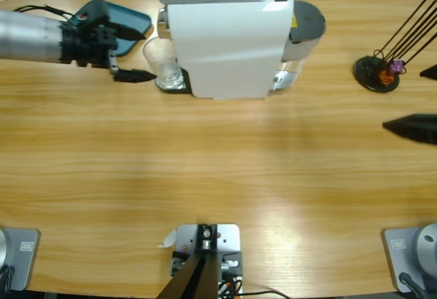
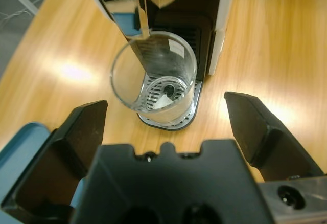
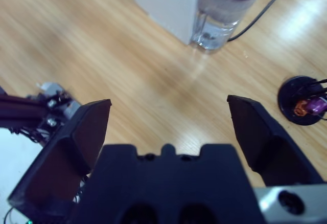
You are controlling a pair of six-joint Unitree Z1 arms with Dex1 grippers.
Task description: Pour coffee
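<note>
Clear glass [image 1: 162, 63] stands on the drip tray [image 2: 171, 119] of the white coffee machine [image 1: 229, 39], under its spout; no coffee can be made out in it. The left tool [image 1: 136, 75] hangs just beside the glass with jaws spread wide, touching nothing. A blue tray [image 1: 126, 22] lies behind that arm. The right tool [image 1: 410, 127] is well apart over the bare wooden bench [image 1: 218, 169], jaws open and empty, near a black capsule stand [image 1: 377, 74] holding coloured capsules [image 3: 309, 105].
</note>
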